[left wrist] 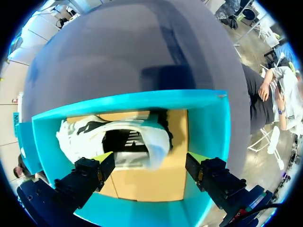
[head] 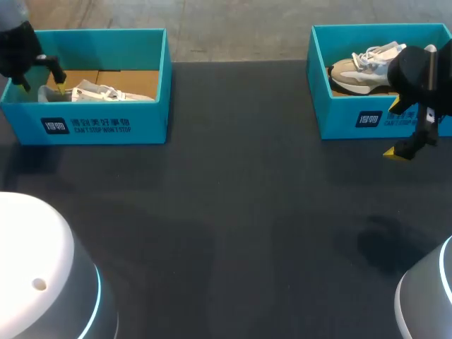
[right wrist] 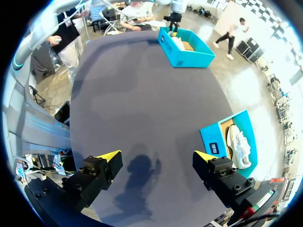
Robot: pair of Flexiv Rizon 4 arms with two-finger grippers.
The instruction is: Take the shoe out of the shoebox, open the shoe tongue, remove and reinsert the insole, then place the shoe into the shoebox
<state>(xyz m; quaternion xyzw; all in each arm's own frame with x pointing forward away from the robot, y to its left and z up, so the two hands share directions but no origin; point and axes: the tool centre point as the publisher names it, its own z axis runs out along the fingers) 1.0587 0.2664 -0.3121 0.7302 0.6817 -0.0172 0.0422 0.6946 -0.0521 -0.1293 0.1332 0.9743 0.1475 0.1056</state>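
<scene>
- A white shoe [left wrist: 118,139] is lying inside the left shoebox [head: 106,126], on the box's brown cardboard floor, with its dark opening facing up toward the wrist camera.
- The left gripper [left wrist: 150,161] is hanging over that box with its fingers spread wide, grasping nothing. The shoe is lying just ahead of the fingers, with one yellow tip close beside its edge.
- A grey-and-white shoe [head: 364,67] is sitting in the right shoebox [head: 353,120], laces up.
- The right gripper [right wrist: 156,158] is released as well. It is hovering over the bare dark counter [head: 233,212] just in front of the right shoebox and is holding nothing.
- Counted, two teal open-topped shoeboxes are standing well apart along the counter's far edge. Each is holding one shoe, making two shoes in all.
</scene>
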